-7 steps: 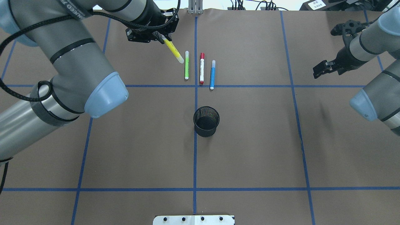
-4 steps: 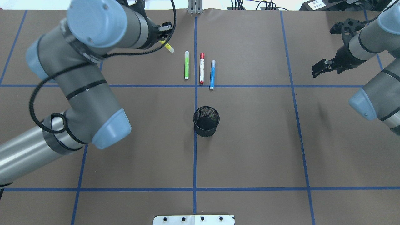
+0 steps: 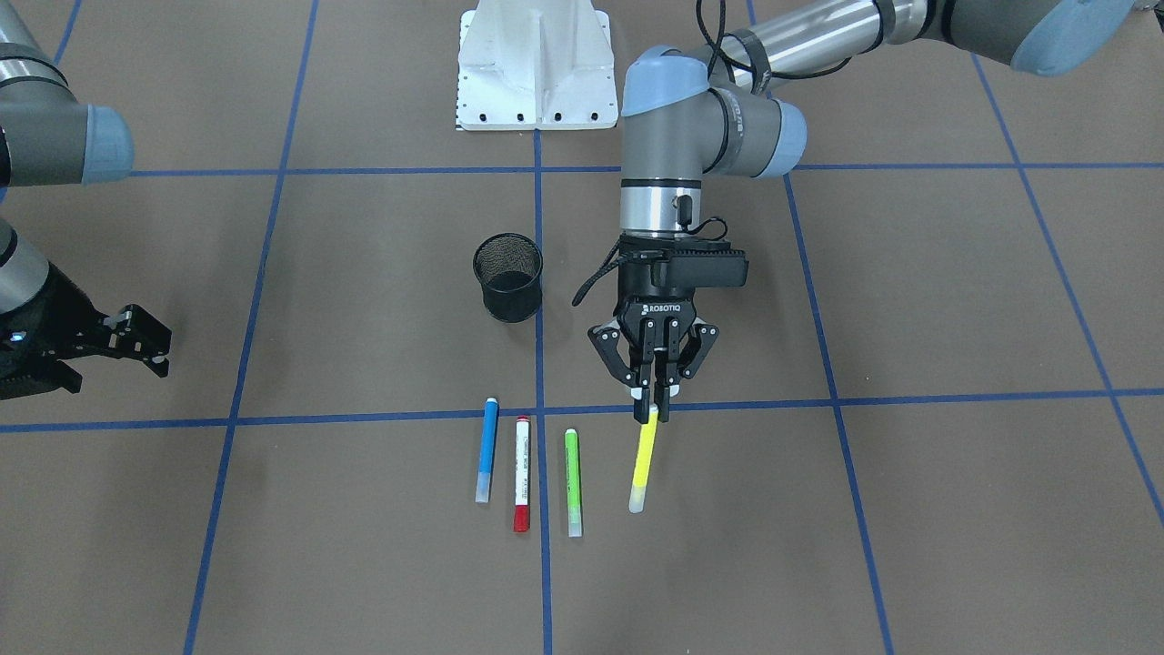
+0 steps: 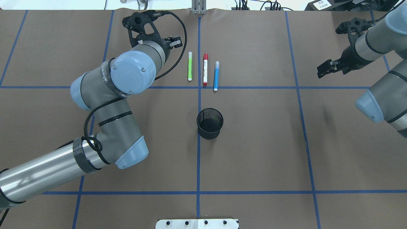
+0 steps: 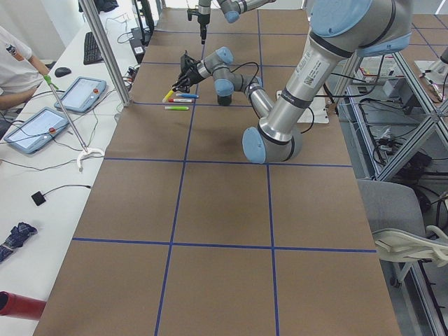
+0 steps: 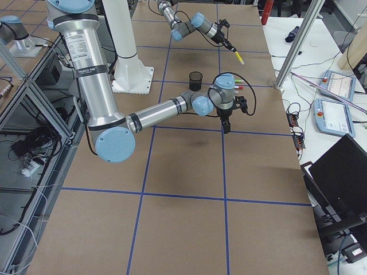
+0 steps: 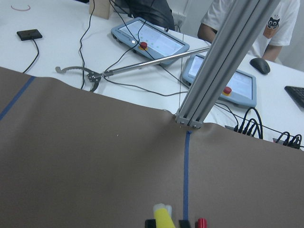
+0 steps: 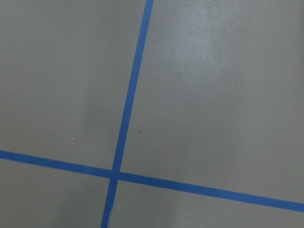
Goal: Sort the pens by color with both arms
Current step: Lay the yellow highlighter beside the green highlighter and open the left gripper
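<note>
My left gripper [image 3: 655,411] is shut on the top end of the yellow pen [image 3: 644,459], which slants down from it, to the right of the other pens in the front-facing view. The yellow pen also shows at the bottom of the left wrist view [image 7: 164,217]. In the overhead view my left wrist hides it. The lime green pen [image 4: 189,66], the white pen with the red cap [image 4: 205,69] and the blue pen [image 4: 216,75] lie side by side on the table. My right gripper [image 4: 325,70] is open and empty, far off at the right.
A black mesh cup [image 4: 210,123] stands upright near the table's middle, on the robot's side of the pens. The white metal base [image 4: 197,223] is at the near edge. Blue tape lines [image 4: 198,143] cross the brown table. An aluminium post [image 7: 223,61] stands at the far edge.
My left arm has swung and turned its wrist, so the yellow pen, seen slanting toward the green pen before, is now hidden under the wrist in the overhead view. The right arm has barely moved.
</note>
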Action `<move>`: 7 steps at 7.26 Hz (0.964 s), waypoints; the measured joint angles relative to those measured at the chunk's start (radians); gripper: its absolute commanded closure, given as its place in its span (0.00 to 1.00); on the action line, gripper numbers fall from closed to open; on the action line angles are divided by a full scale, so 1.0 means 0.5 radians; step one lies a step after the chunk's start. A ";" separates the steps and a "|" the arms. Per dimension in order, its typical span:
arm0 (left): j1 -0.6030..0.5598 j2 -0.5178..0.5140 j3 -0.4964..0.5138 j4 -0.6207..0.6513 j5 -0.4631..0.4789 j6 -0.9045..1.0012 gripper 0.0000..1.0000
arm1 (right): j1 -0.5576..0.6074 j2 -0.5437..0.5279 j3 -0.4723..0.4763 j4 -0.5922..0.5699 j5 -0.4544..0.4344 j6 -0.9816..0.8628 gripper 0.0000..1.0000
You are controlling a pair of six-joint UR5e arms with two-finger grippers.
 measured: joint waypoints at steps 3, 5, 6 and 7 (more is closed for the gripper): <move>0.048 -0.044 0.279 -0.201 0.158 -0.010 1.00 | 0.000 0.003 -0.001 0.000 -0.001 0.000 0.01; 0.057 -0.097 0.403 -0.298 0.197 -0.011 1.00 | 0.000 0.004 0.005 0.000 -0.001 0.000 0.01; 0.058 -0.106 0.433 -0.311 0.200 -0.011 1.00 | 0.000 0.004 0.008 0.000 -0.001 0.000 0.01; 0.062 -0.120 0.462 -0.315 0.202 -0.011 1.00 | 0.000 0.004 0.011 0.000 -0.001 0.000 0.01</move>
